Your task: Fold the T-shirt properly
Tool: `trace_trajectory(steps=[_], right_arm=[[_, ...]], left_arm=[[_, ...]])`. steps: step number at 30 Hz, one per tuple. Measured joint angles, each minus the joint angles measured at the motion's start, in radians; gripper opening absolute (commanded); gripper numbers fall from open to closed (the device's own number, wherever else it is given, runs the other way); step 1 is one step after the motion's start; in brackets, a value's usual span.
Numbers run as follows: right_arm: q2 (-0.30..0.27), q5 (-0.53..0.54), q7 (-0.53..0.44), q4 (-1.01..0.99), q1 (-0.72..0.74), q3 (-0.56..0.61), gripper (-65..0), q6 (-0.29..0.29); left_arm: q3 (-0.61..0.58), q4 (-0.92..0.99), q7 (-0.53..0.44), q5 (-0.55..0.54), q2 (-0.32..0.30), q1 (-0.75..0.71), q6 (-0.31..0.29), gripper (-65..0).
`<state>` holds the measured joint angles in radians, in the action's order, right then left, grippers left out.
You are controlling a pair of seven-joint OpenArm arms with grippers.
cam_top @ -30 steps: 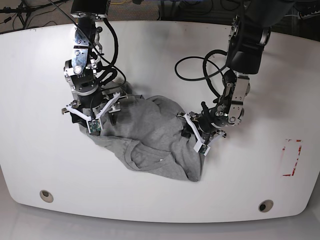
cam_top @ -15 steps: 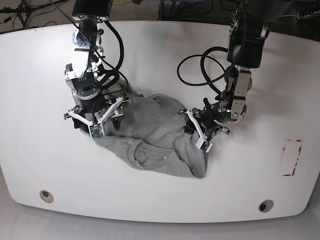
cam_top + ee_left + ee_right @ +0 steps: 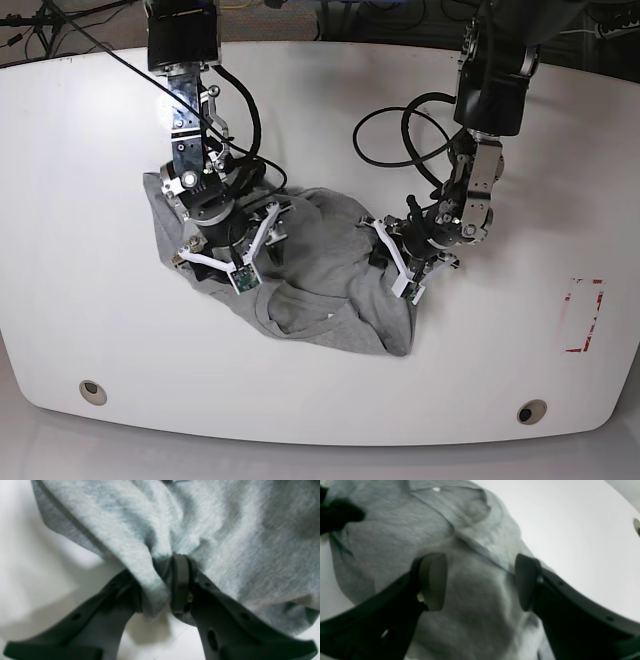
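Crumpled soft grey T-shirt (image 3: 320, 280) in a heap mid white desk (image 3: 90, 290). Left gripper (image 3: 162, 590) jaws clamped on a shirt fold; right gripper (image 3: 480, 580) jaws apart over cloth. Red mark (image 3: 583, 315) far off; bare desk all round.

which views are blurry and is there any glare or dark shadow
Left wrist view: soft all over, T-shirt fuzzy, dark shadow under the left gripper. Right wrist view: right gripper blurred, table washed out. Base view: sharp, evenly lit.
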<state>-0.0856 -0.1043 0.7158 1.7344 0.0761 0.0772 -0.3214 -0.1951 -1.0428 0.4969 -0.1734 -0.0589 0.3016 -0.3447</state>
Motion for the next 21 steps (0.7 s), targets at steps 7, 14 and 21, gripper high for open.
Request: trace_trajectory(steps=[7, 14, 21], right_arm=[[-0.008, -0.033, -0.063, -0.108, 0.056, 0.022, -24.1, 0.004], [-0.001, -0.162, -0.119, -0.23, 0.094, 0.039, -24.1, -0.002], [0.001, -0.181, -0.165, -0.317, 0.13, 0.04, -24.1, -0.003]], left_arm=[[0.0, 0.0, 0.0, 0.0, 0.0, 0.0, 0.0, -49.3], [0.0, -0.001, -0.001, -0.002, -0.003, -0.002, 0.0, -49.3], [-0.005, -0.001, -0.005, -0.01, -0.015, -0.002, -0.006, -49.3]])
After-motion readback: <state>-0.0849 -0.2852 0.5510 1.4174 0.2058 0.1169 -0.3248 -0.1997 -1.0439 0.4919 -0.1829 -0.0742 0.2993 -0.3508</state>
